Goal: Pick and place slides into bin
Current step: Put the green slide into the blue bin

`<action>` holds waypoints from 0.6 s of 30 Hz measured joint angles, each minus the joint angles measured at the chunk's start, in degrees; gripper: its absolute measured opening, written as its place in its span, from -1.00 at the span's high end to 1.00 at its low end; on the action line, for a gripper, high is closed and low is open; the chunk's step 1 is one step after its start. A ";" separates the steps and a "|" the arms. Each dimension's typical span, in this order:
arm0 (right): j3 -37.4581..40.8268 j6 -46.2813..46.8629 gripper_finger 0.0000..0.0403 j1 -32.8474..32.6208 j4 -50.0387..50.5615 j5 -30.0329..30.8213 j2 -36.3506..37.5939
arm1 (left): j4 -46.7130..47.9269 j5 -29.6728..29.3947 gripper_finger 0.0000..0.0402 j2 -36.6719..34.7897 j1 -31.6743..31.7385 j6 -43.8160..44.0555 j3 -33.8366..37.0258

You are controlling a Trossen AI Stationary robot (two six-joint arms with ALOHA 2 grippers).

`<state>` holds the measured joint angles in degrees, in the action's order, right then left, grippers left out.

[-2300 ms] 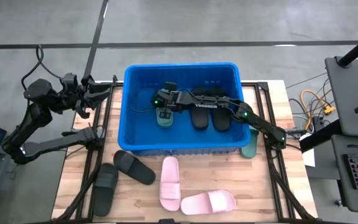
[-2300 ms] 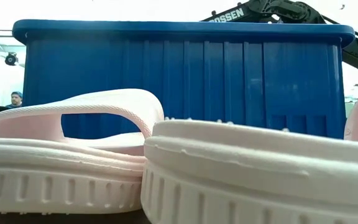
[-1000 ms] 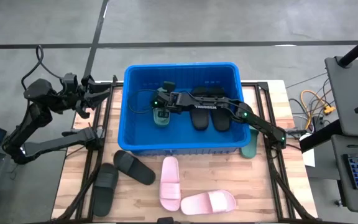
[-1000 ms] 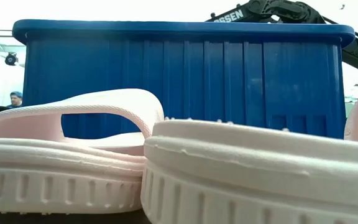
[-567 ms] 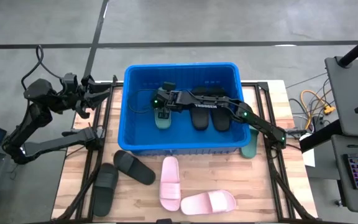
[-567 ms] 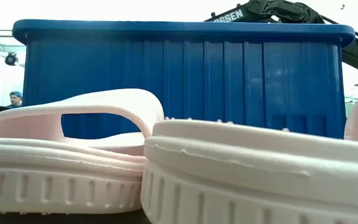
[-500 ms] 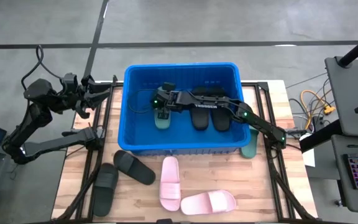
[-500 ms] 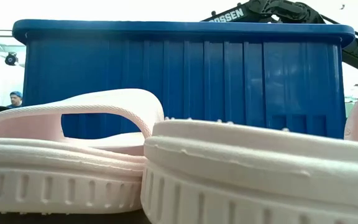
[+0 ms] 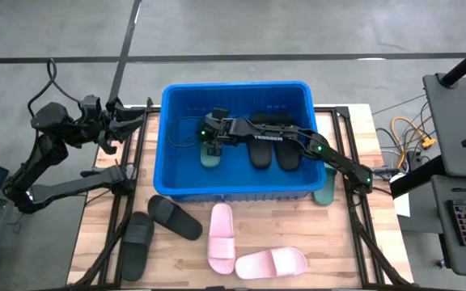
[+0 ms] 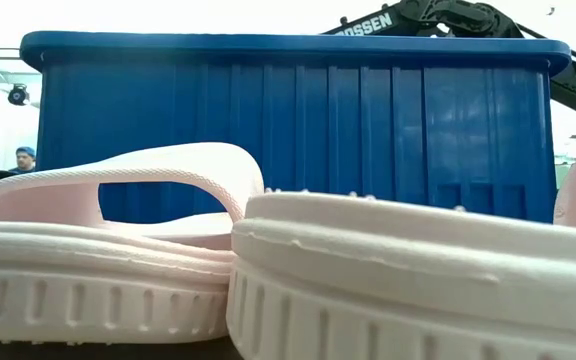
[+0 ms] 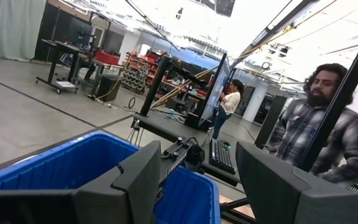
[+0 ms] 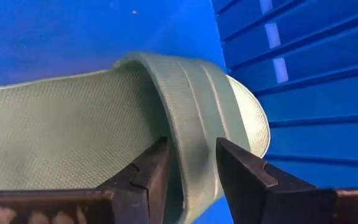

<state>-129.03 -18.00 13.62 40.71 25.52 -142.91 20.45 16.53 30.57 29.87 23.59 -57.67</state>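
Note:
The blue bin stands at the table's far middle. My right gripper reaches down inside it, part open at a pale green slide, which also shows in the high view. Two black slides lie on the bin floor beside it. On the table lie the other green slide, two black slides and two pale pink slides. My left gripper is open and empty, off the table's far left corner. My right gripper is part open at the green slide's wide strap, the two fingers apart, one at each edge of the strap. The fingers come from above, pointing down. The slide lies sole down by the bin's left part; I cannot tell whether it rests on the floor.
The bin's ribbed wall stands close by the slide's toe. In the low view the pink slides fill the foreground before the bin wall. A person stands beyond the table, right of the bin.
My right gripper has opened a little inside the bin, at the green slide's strap.

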 joint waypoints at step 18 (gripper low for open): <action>-5.94 1.78 0.29 -1.15 7.39 -1.65 2.16 | 0.00 1.20 0.04 -0.34 0.00 -0.08 0.00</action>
<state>-134.96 -16.21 12.47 48.11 23.86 -140.74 20.45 17.73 30.22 29.87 23.51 -57.67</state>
